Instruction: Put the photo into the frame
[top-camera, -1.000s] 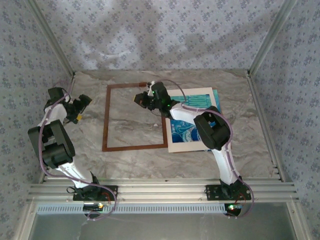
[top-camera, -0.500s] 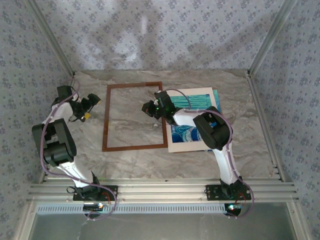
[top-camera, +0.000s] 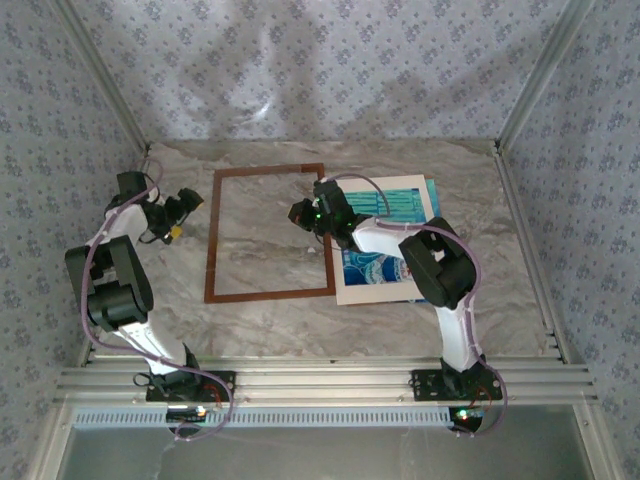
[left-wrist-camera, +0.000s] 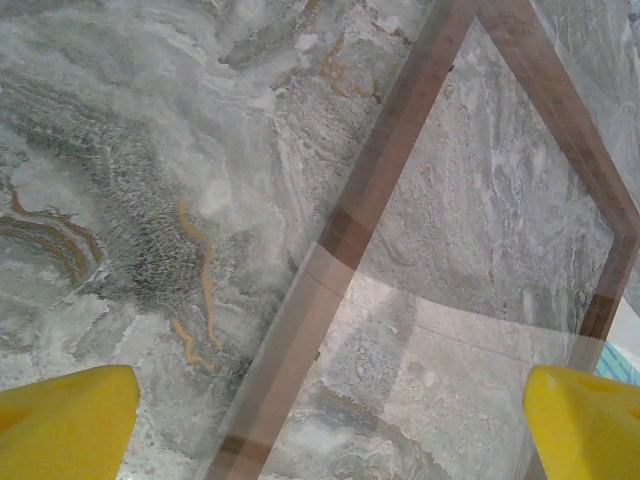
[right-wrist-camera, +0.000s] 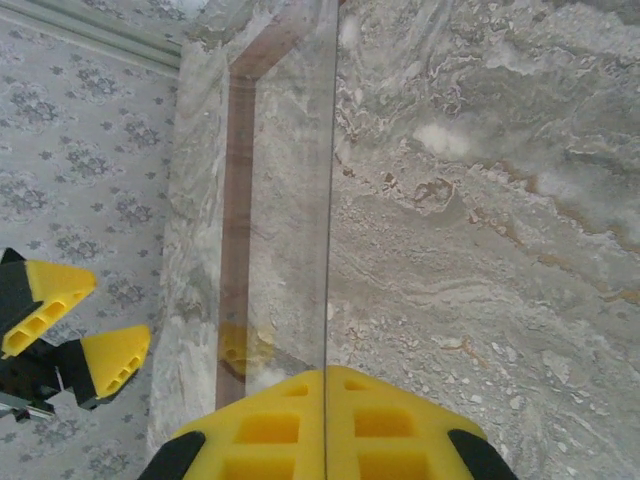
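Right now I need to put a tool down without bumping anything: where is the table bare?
Free: the far strip between frame and back wall, the near strip by the rails, the right edge past the photo. Crowded: mid-table, where the right gripper holds a clear pane at the frame, the open left gripper left of it.

A clear glass pane (left-wrist-camera: 430, 390) tilts over the marble table (left-wrist-camera: 150, 200).

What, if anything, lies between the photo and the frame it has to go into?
The cream mat lies on top of the photo, right of the frame. The right gripper, jaws shut, holds a clear pane over the frame's opening.
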